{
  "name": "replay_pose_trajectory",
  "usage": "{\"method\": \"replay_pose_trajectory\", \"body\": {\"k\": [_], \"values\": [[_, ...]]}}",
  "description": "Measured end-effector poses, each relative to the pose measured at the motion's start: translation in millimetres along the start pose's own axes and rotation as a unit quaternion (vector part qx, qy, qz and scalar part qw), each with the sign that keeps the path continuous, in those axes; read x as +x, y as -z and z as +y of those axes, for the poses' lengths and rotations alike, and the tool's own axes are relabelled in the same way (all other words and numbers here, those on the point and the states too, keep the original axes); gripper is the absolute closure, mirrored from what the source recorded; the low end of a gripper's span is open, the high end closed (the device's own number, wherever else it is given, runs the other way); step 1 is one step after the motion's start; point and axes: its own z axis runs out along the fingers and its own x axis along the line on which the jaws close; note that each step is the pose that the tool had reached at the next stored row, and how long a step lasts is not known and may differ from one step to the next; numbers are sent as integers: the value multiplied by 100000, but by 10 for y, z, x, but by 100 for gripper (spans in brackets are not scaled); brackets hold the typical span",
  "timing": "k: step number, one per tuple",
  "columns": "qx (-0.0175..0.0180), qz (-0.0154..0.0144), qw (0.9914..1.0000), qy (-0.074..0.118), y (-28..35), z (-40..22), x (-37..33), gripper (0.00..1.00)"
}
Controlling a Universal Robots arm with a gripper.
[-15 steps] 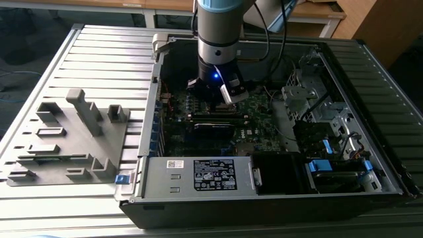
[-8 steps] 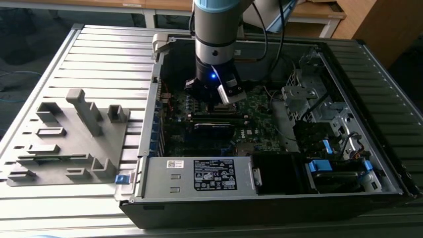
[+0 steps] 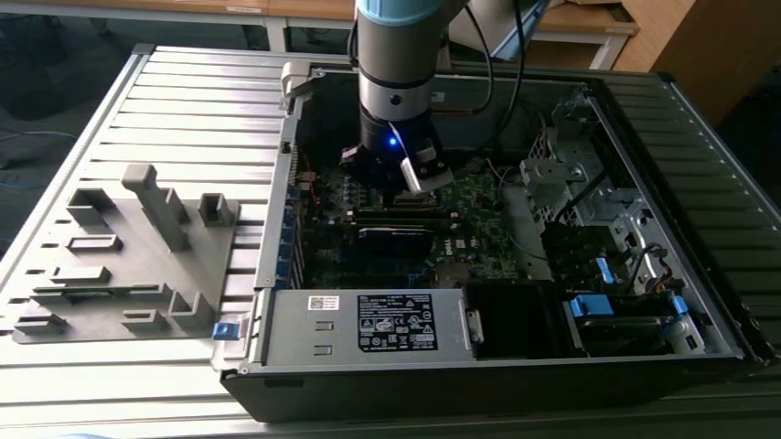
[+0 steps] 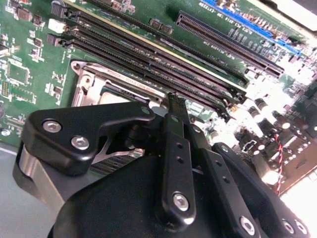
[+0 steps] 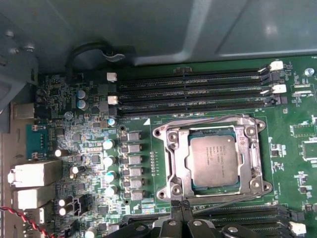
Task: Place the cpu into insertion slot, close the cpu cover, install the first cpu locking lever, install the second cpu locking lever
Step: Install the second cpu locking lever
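In the exterior view, 1 arm reaches down into the open computer case (image 3: 683, 302), its gripper (image 3: 409, 174) hanging over the motherboard (image 3: 476, 229) at frame centre. In the first wrist view, 1 cpu (image 5: 214, 161) lies seated in the socket at centre right, and 1 cpu cover (image 5: 174, 163) frames it, lying flat around the chip. 4 black memory slots (image 5: 193, 91) run above the socket. The gripper's black fingers (image 5: 182, 218) appear at the bottom edge, just below the socket; they look drawn together, holding nothing. 1 white-labelled power supply (image 3: 366, 325) sits at lower centre of the exterior view.
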Motion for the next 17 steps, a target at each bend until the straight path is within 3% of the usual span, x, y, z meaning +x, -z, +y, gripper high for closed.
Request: {"method": "replay_pose_trajectory", "body": {"k": [4, 12, 17], "values": [[-34, 10, 100000, 6, 1, -10, 4, 89], [-467, 44, 99999, -14, 0, -29, 27, 89], [-1125, 99, 99994, -45, -5, -40, 52, 89]]}}
